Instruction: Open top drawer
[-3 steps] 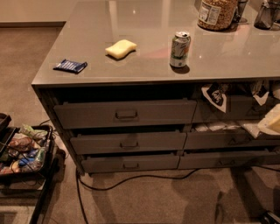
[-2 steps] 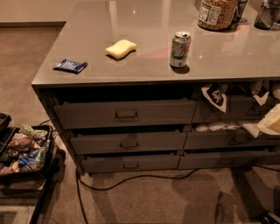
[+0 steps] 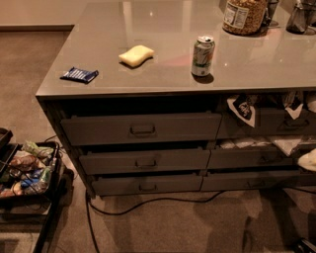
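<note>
The top drawer (image 3: pixel 98 129) is the wide, tall dark-grey front at the top left of the cabinet, under the countertop (image 3: pixel 163 74). Its rectangular metal loop handle (image 3: pixel 142 130) sits at its centre. A dark gap shows above the front, and the front stands slightly forward of the cabinet frame. The interior is hidden. Only the tip of my gripper is in view, at the right edge; a dark shadow lies on the carpet at the bottom right.
Two shorter drawer fronts (image 3: pixel 145 161) sit below. Right-hand drawers (image 3: pixel 266 123) hold black-and-white cloth scraps. On top are a soda can (image 3: pixel 203 56), a yellow sponge (image 3: pixel 136 55), a blue packet (image 3: pixel 79 74) and a jar (image 3: pixel 244 15). A tray of snacks (image 3: pixel 27 170) stands left. A cable (image 3: pixel 148 201) crosses the carpet.
</note>
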Action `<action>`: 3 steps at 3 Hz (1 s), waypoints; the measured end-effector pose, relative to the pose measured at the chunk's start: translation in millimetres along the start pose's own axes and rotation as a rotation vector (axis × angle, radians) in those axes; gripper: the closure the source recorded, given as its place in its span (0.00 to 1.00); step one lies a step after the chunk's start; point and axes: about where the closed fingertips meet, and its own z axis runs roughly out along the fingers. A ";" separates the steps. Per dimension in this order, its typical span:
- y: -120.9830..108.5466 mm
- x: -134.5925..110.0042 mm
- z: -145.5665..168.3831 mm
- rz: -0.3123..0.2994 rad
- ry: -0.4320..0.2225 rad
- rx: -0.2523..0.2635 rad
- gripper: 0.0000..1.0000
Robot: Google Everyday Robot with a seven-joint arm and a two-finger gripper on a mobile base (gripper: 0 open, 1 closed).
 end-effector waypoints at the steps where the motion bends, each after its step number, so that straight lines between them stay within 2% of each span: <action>1: 7.8 0.1 30.0 -0.027 -0.133 0.020 0.00; 2: 14.2 -43.9 58.2 -0.041 -0.303 -0.025 0.00; 3: 11.4 -95.4 83.6 -0.051 -0.424 -0.097 0.00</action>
